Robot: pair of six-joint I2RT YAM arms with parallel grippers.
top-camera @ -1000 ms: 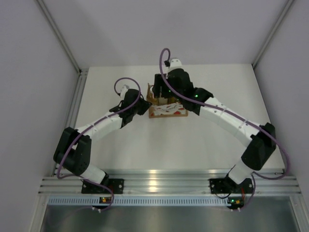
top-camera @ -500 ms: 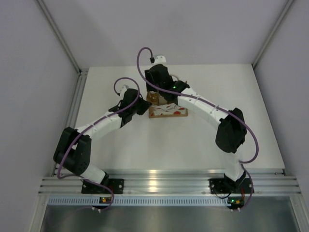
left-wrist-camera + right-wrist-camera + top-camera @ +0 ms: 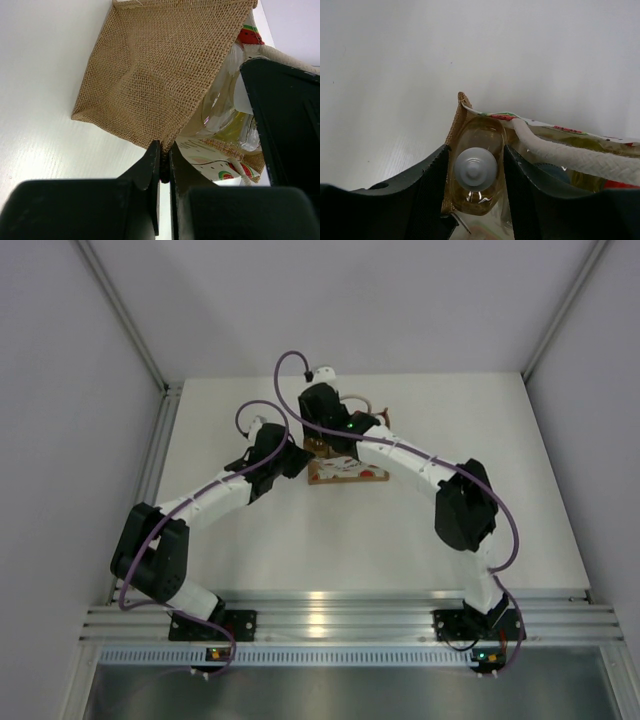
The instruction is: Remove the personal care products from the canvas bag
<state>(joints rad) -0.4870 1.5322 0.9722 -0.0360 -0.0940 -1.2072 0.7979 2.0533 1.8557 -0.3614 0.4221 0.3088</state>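
The canvas bag [image 3: 350,471] stands at the table's far middle, with its tan burlap side [image 3: 150,65] and its white panel printed with red marks [image 3: 220,167] facing the left wrist camera. My left gripper [image 3: 162,152] is shut on the bag's burlap corner edge; it also shows in the top view [image 3: 300,457]. My right gripper [image 3: 476,150] reaches into the bag's left end [image 3: 322,440]. Its fingers stand open around a slim amber bottle with a white cap [image 3: 476,167], and the bag wall lies against the left finger. A dark grey cap [image 3: 552,172] shows deeper inside, behind a whitish handle [image 3: 570,156].
The white table [image 3: 250,540] surrounds the bag. Grey walls close the back and both sides. An aluminium rail [image 3: 330,620] runs along the near edge by the arm bases. My right arm's black body [image 3: 287,115] hangs just beside the bag's opening.
My right arm has swung left and folded at the elbow, bringing its gripper over the bag's left end and around the bottle. The left arm and the bag have stayed put.
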